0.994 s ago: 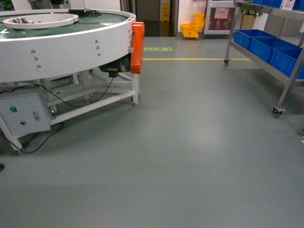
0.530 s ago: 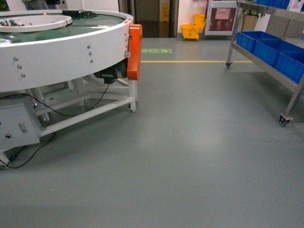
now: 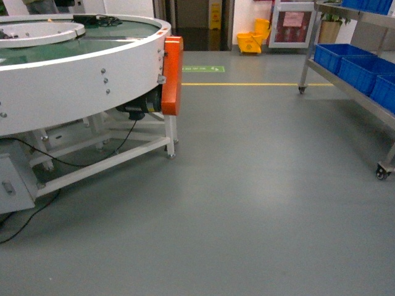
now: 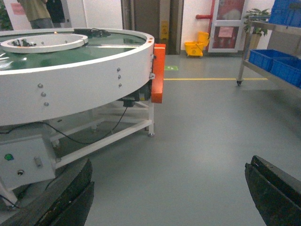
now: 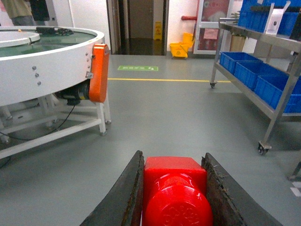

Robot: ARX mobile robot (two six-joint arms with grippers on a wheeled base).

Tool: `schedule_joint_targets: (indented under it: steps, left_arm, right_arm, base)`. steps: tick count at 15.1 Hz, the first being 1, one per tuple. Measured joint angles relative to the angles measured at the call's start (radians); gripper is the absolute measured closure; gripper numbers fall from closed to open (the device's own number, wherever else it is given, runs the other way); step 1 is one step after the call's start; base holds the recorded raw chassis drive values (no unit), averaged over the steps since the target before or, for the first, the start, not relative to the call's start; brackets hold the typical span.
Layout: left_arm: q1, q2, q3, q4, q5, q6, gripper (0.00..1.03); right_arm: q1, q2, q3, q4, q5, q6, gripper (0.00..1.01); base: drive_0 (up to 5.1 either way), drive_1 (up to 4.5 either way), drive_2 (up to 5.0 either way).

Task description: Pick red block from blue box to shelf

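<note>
Grey floor (image 3: 247, 197) crossed by a yellow line (image 3: 247, 84). Round white conveyor table (image 3: 74, 68) left. Yellow mop bucket (image 3: 250, 42) by doorway.

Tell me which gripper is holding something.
The right gripper: its two dark fingers are clamped on the red block. The left gripper stands wide open, with only grey floor between its fingers.

all three views forward, floor-level

The glossy red block (image 5: 175, 188) sits stud-forward, clamped between the right hand (image 5: 174, 197) fingers.
</note>
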Motion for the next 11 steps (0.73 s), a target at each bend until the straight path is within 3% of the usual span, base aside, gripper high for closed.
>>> schedule_joint_targets:
  steps: [11]
  left_arm:
    - [0.0, 0.0, 0.0, 0.002, -0.001, 0.0, 0.05]
  right_arm:
    - [0.0, 0.0, 0.0, 0.002, 0.0, 0.0, 0.73]
  base:
    - [-0.1, 4.2, -4.3]
